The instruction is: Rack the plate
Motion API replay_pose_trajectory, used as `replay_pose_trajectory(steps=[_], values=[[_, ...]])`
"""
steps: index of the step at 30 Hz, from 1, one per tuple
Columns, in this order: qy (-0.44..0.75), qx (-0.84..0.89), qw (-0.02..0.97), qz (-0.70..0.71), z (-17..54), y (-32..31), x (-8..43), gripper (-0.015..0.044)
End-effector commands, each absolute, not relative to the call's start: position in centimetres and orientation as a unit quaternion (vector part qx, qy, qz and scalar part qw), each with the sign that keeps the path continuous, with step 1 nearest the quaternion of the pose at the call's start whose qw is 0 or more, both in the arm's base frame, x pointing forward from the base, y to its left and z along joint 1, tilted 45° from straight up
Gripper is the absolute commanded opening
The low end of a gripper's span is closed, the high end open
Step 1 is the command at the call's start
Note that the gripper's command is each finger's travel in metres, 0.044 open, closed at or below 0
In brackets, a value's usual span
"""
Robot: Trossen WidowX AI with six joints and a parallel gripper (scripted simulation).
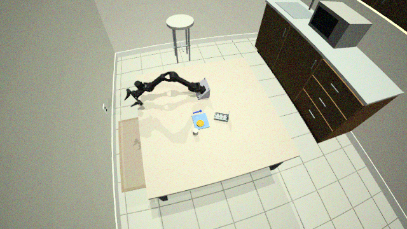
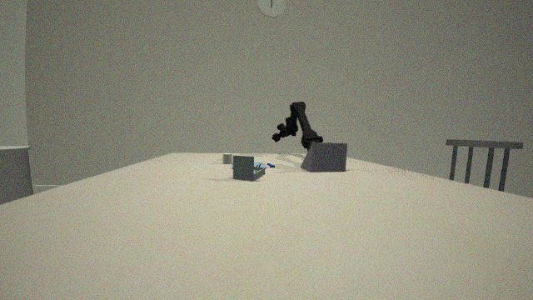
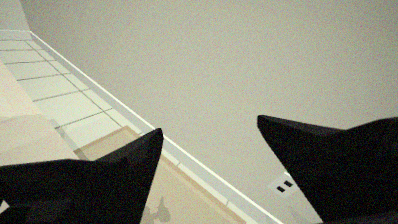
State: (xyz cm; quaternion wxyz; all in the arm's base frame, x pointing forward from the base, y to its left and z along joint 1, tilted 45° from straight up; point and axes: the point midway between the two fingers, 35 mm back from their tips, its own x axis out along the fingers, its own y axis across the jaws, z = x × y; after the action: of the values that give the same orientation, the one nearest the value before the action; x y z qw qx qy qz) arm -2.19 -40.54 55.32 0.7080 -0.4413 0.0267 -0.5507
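The yellow plate (image 1: pixel 200 123) lies flat on the blue mat (image 1: pixel 198 117) in the middle of the table in the top view. The dish rack (image 1: pixel 221 117) (image 2: pixel 244 167) stands on the table to the right of the mat in the top view, with a tall panel at one end. My gripper (image 1: pixel 128 99) (image 3: pixel 209 126) is open and empty. It is raised past the table's left edge in the top view, far from the plate and the rack. The wrist view shows only wall, floor and table edge beyond the fingers, with neither plate nor rack. The plate cannot be made out in the exterior view.
A blue utensil (image 1: pixel 197 111) (image 2: pixel 271 165) lies beside the mat, on the arm's side. A small whitish cup (image 1: pixel 195 131) (image 2: pixel 226 158) stands at the mat's opposite edge. The arm's grey base mount (image 1: pixel 203 94) (image 2: pixel 330 157) stands on the table. A stool (image 1: pixel 180 21) stands on the floor beyond the table.
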Motion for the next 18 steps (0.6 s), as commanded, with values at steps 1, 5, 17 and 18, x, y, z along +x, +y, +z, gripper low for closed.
replay_pose_trajectory(steps=[1, 5, 17, 18], values=[[0.017, -0.403, 0.734, -0.546, 54.0, -41.8, 0.1, 0.04], [0.013, -0.366, 0.758, -0.539, 52.6, -42.8, 2.4, 0.04], [0.024, -0.259, 0.821, -0.508, 47.8, -44.5, 10.4, 0.04], [0.026, -0.249, 0.826, -0.505, 47.3, -44.5, 11.2, 0.04]])
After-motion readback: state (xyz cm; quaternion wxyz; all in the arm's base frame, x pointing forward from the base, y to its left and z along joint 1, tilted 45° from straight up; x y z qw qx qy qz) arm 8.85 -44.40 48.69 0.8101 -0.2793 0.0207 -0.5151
